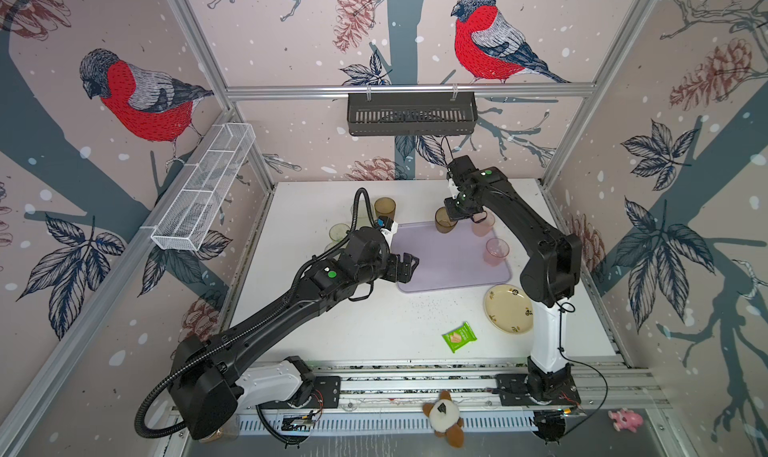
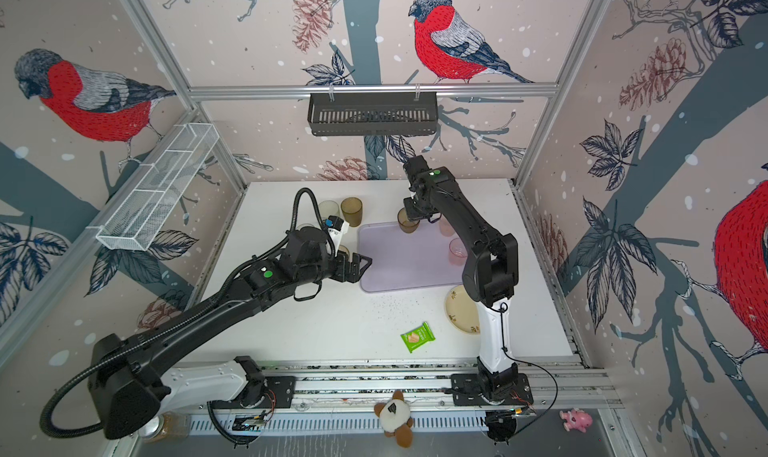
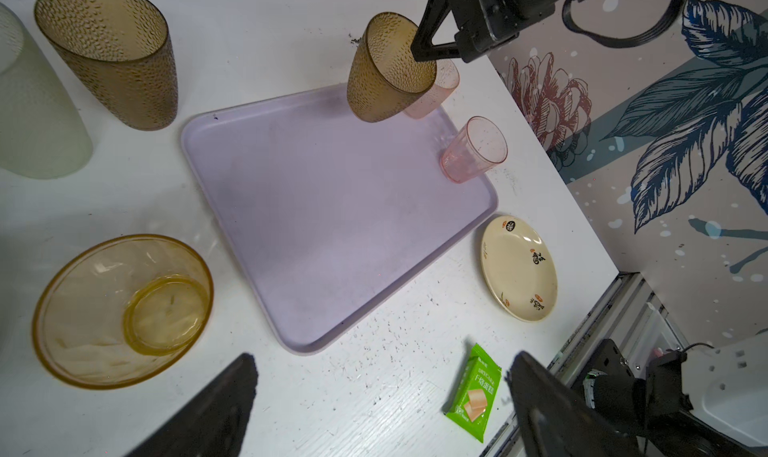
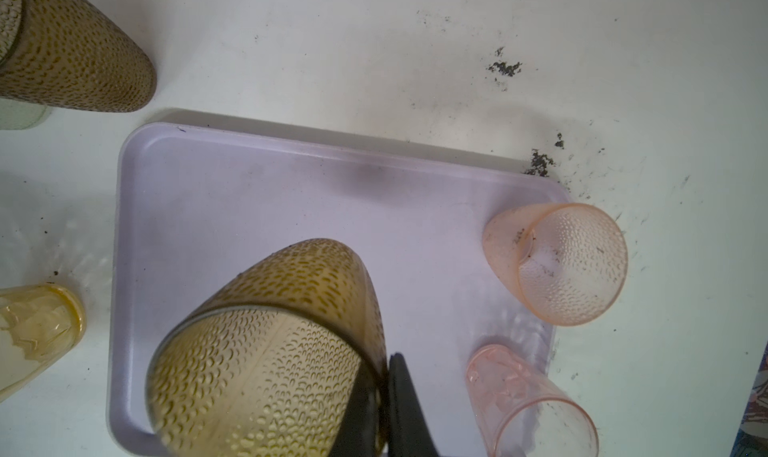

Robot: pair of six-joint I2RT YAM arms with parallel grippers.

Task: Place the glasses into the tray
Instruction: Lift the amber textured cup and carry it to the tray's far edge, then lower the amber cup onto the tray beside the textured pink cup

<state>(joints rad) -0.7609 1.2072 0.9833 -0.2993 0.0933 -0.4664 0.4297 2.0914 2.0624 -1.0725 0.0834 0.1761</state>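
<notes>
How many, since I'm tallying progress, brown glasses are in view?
2. One glass is in the right gripper over the tray's far edge; the other stands on the table past its far left corner. More may be hidden.

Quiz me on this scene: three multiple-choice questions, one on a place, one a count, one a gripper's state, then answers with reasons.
1. Where is the cream plate? A inside the tray; B on the table beside the tray; C lifted in the air.
2. How many pink glasses stand in the tray? A none; B four; C two.
3. The right gripper is: A shut on the rim of the brown glass; B open, empty; C shut, empty.
Answers: 1 B, it lies flat off the tray's near corner. 2 C, both stand along one edge. 3 A, its fingers pinch the rim.
</notes>
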